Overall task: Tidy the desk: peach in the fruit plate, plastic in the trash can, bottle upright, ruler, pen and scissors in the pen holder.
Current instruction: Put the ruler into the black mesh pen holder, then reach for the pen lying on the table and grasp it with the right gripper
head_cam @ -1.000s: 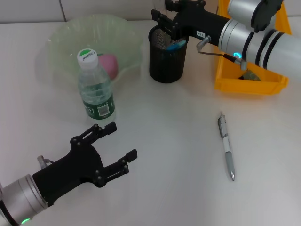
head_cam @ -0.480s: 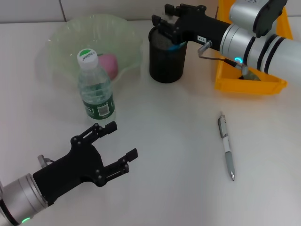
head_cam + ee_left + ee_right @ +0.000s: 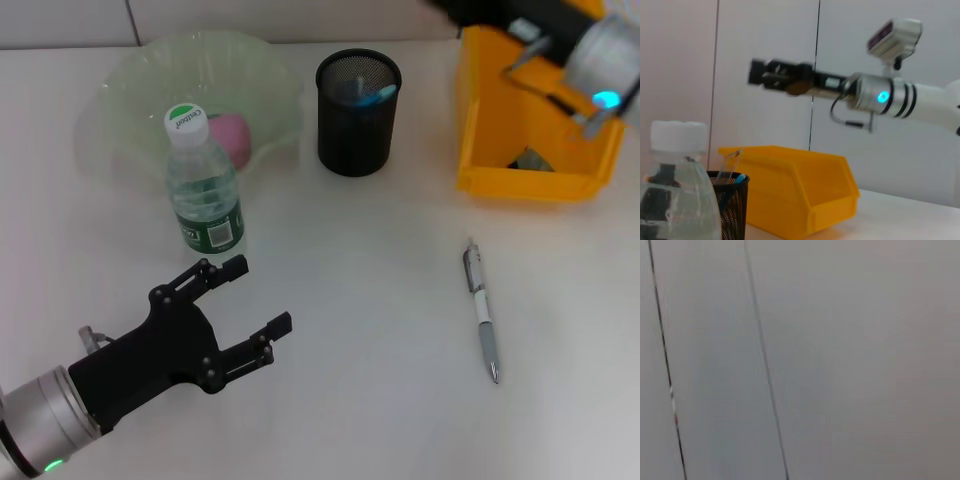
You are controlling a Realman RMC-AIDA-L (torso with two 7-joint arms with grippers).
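Note:
A pink peach (image 3: 229, 135) lies in the green translucent fruit plate (image 3: 130, 85). In front of the plate a clear bottle (image 3: 203, 190) with a white cap stands upright. The black mesh pen holder (image 3: 358, 100) holds a blue-handled item (image 3: 375, 95) and a clear ruler (image 3: 730, 162). A grey pen (image 3: 481, 310) lies on the desk at the right. My left gripper (image 3: 262, 294) rests open near the front left, below the bottle, holding nothing. My right arm (image 3: 590, 40) reaches over the yellow trash can (image 3: 490, 120); its gripper (image 3: 775, 79) is raised high above the desk.
Something dark (image 3: 530, 160) lies inside the yellow bin. White desk surface lies between the bottle and the pen.
My right arm has lifted away from the pen holder and swung up and to the right, over the yellow bin. The left arm has not moved.

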